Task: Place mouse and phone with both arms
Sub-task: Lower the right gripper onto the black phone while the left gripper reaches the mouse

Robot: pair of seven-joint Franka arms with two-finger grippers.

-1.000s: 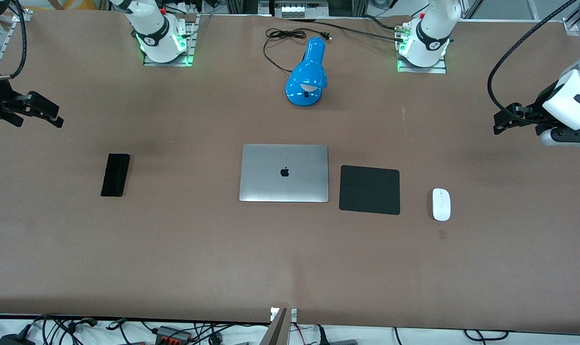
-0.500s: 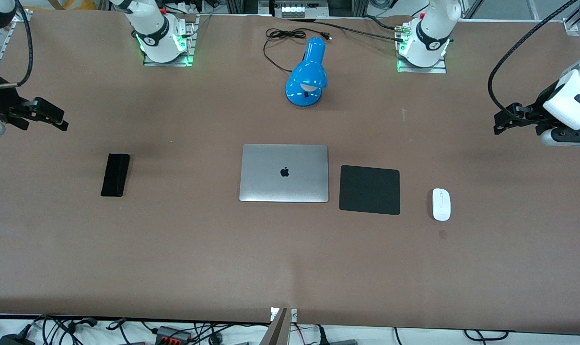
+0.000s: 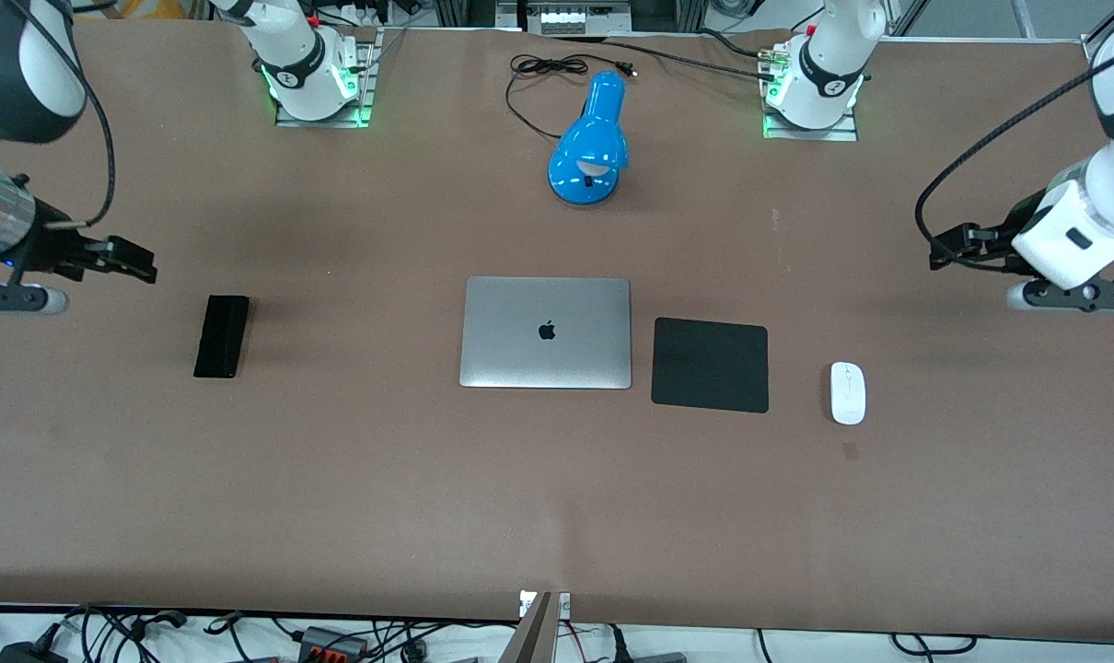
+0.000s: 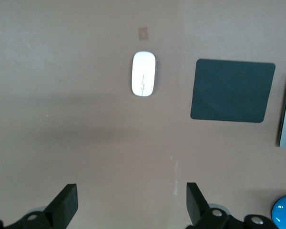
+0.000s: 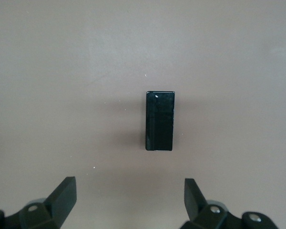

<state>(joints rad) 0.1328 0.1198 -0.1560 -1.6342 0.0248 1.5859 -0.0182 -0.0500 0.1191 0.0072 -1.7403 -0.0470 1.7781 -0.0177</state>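
Mouse pad point(image 3: 710, 365) between laptop point(image 3: 546, 332) and mouse point(image 3: 847, 393).

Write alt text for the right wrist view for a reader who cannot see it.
A slim black phone lies flat on the bare brown table, seen from straight above. The right gripper hangs over the table with its two black fingers spread wide open and empty, the phone showing between them but farther off and untouched.

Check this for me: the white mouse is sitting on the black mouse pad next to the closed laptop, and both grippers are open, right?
Not quite. The mouse lies on the bare table, beside the mouse pad toward the left arm's end, not on it; the front view shows the gap. The pad does sit beside the closed laptop, and the left gripper and right gripper are open.
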